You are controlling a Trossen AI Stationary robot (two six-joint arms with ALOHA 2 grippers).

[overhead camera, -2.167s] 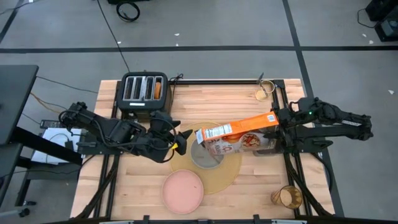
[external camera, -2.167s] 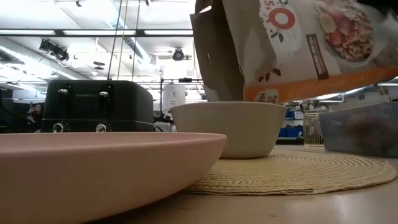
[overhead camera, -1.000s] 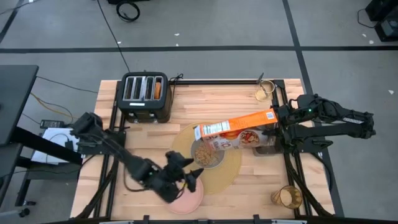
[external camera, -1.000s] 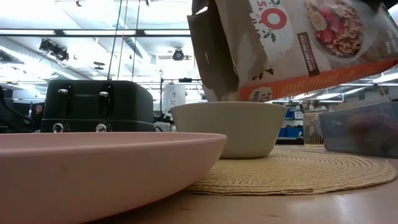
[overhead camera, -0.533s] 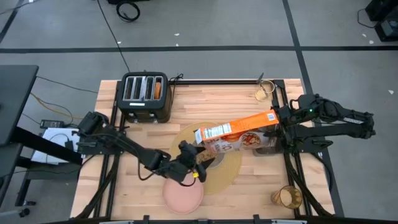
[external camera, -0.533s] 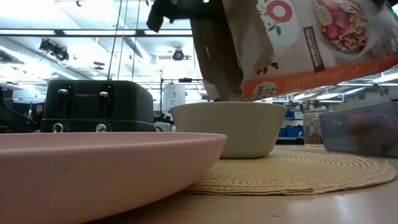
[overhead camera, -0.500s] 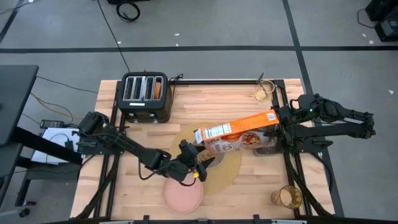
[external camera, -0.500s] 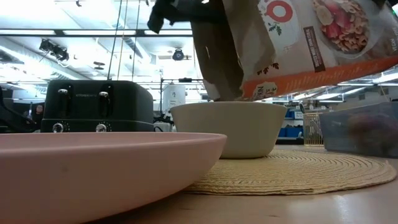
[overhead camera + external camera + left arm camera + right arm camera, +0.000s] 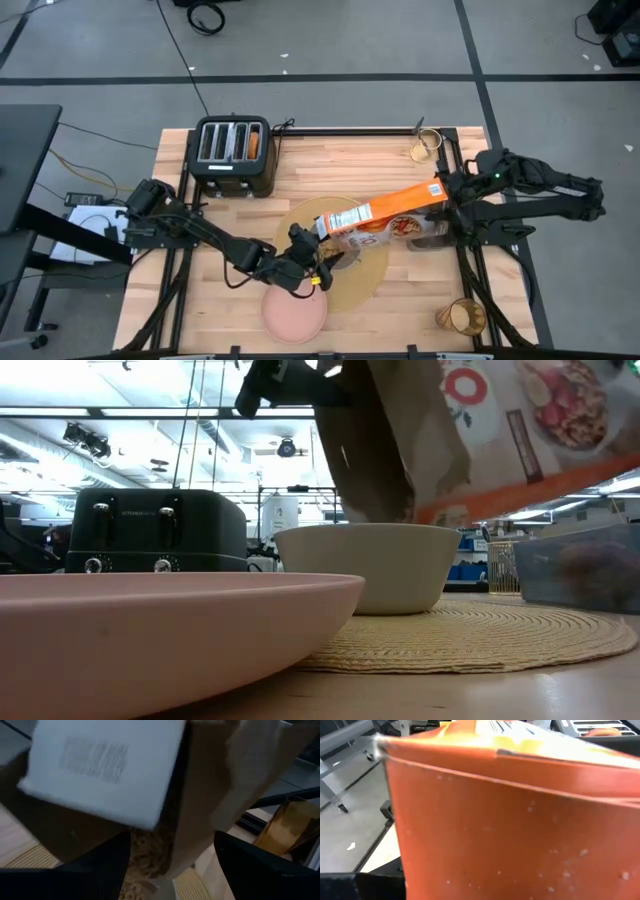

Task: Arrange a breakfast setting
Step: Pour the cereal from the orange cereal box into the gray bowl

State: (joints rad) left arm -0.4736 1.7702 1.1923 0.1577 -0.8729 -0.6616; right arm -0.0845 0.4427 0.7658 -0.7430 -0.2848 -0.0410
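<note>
Our right claw (image 9: 447, 195) gripped the tipped cereal box (image 9: 385, 212) over the bowl (image 9: 368, 565); our left claw's (image 9: 318, 265) fingers stood apart beside it.

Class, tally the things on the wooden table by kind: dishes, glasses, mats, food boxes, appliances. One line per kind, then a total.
Dishes: 2, the cream bowl and the pink plate
Glasses: 1, the amber tumbler
Mats: 1, the round tan woven placemat
Food boxes: 1, the orange cereal box, tilted over the bowl
Appliances: 1, the black four-slot toaster
Total: 6
</note>
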